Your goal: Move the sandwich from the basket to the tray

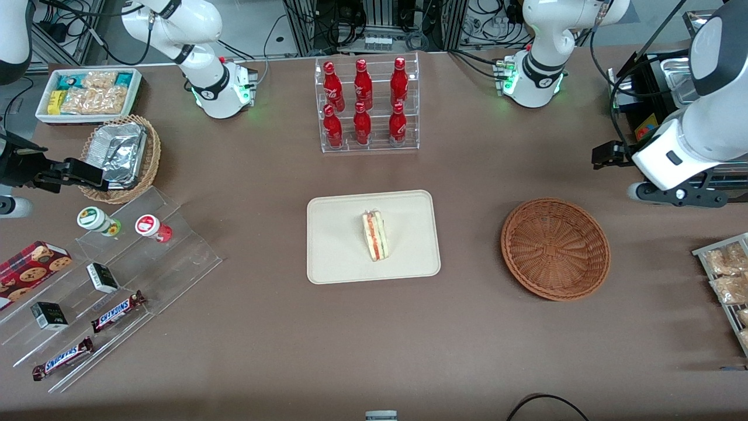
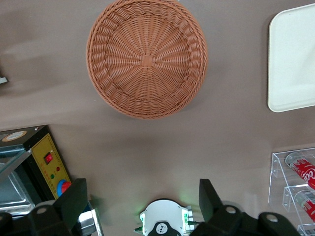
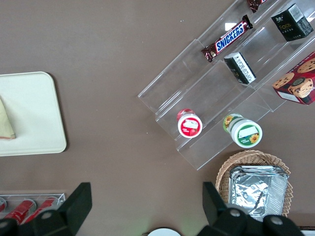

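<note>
Tan sandwich (image 1: pixel 374 235) on tray (image 1: pixel 339 257), gripper (image 2: pixel 142 204) raised

Wide brown bench (image 1: pixel 479 351) with a matte, even surface, lit softly from above, only faint shadows. At its edge farthest from the front camera, metal framing (image 1: pixel 374 23), tangled black cables (image 1: pixel 491 17) and a pale floor (image 1: pixel 257 23). Clear bottle rack (image 1: pixel 368 105) near that edge, midway along. Toward the parked arm's end, a stepped clear shelf (image 1: pixel 117 292), a tan wicker basket (image 1: pixel 149 158) holding foil, and a white bin (image 1: pixel 87 93) of snacks. Toward the working arm's end, a steel box (image 1: pixel 672 76) with a yellow switch panel (image 2: pixel 51 164).
</note>
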Robot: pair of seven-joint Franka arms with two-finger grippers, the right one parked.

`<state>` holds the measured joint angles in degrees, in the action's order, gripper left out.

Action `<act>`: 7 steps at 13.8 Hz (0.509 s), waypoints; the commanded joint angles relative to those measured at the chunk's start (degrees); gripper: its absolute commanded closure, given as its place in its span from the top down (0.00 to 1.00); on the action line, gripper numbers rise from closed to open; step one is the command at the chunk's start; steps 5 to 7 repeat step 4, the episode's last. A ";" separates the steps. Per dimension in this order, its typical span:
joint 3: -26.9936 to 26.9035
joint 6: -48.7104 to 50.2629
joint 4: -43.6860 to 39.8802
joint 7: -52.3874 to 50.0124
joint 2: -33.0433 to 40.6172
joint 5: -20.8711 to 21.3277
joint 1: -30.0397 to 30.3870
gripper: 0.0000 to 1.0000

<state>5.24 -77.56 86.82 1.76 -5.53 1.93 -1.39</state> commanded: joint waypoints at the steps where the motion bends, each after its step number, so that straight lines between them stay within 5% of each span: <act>1: -2.59 1.53 1.16 0.44 3.68 0.71 -0.97 1.00; 7: -3.48 2.23 1.07 0.26 3.95 0.62 -1.16 1.00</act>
